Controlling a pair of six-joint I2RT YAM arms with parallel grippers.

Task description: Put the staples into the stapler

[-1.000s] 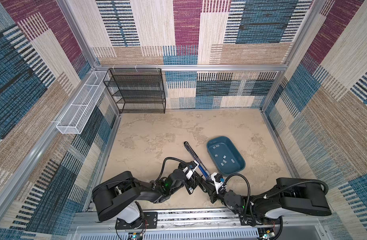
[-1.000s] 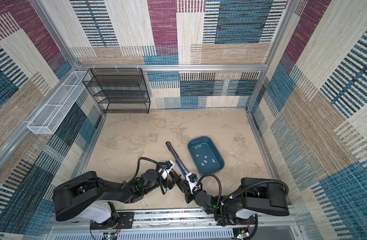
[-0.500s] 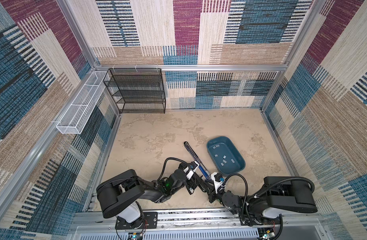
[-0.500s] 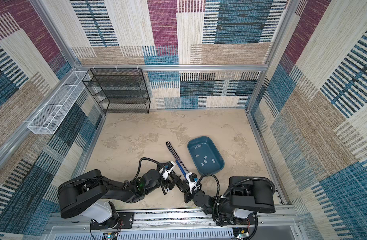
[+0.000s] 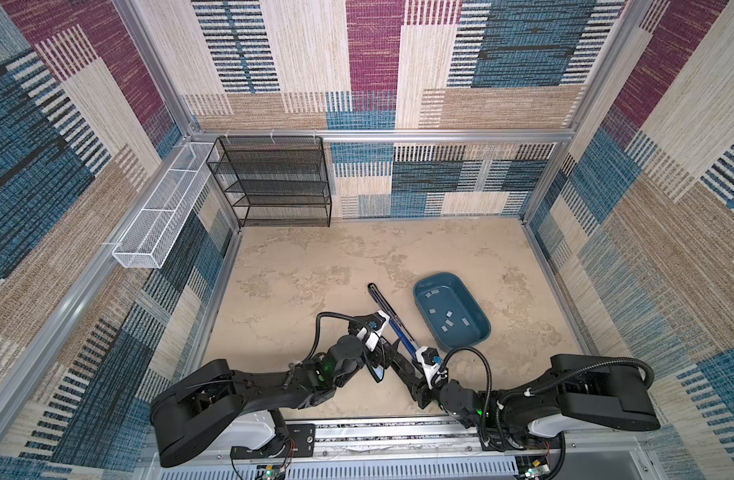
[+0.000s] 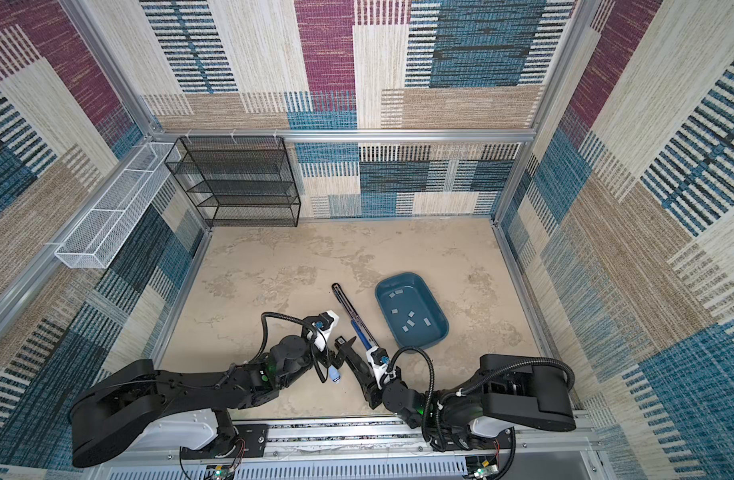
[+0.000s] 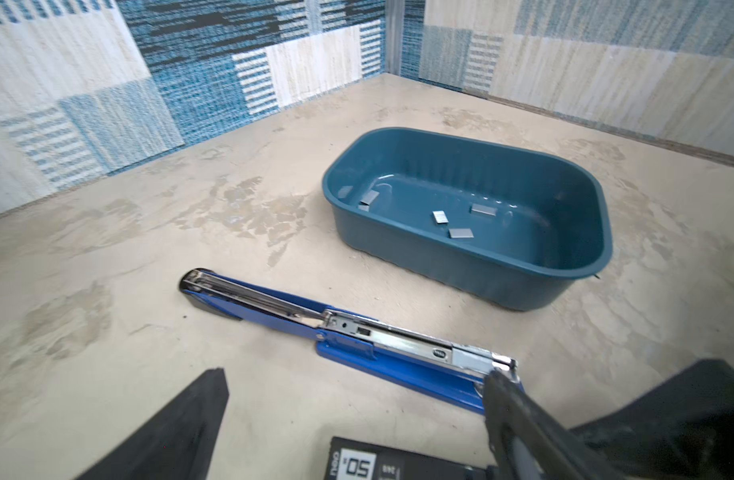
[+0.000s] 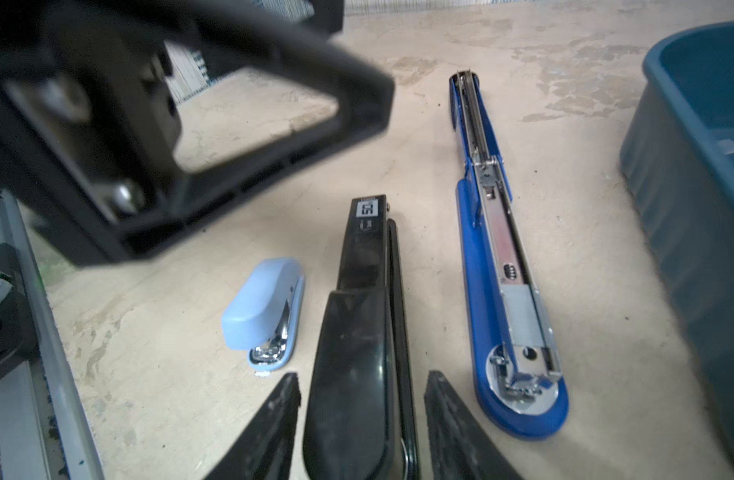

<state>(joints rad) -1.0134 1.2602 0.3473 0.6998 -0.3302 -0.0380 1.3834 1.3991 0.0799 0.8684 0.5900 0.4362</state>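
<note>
Three staplers lie at the front of the table. A long blue stapler (image 5: pixel 388 311) (image 8: pixel 494 270) is folded open with its metal channel showing. A black stapler (image 8: pixel 361 332) lies beside it, and next to that a small light-blue stapler (image 8: pixel 265 307) (image 6: pixel 335 376). My right gripper (image 8: pixel 361 386) (image 6: pixel 356 368) is open, straddling the black stapler's rounded end with a gap on each side. My left gripper (image 7: pixel 355 376) (image 6: pixel 345 334) is wide open above the black stapler's labelled end, one finger by the blue stapler's near end. The staples (image 7: pixel 461 232) (image 5: pixel 448 323) lie loose in the teal tray (image 7: pixel 440 266) (image 5: pixel 456 299).
A black wire shelf (image 5: pixel 274 183) stands at the back left. A white wire basket (image 5: pixel 162 216) hangs on the left wall. Patterned walls close in the table on three sides. A metal rail (image 5: pixel 378 432) runs along the front edge.
My right gripper's jaws have come apart from the black stapler. The left gripper stays wide open and has risen a little.
</note>
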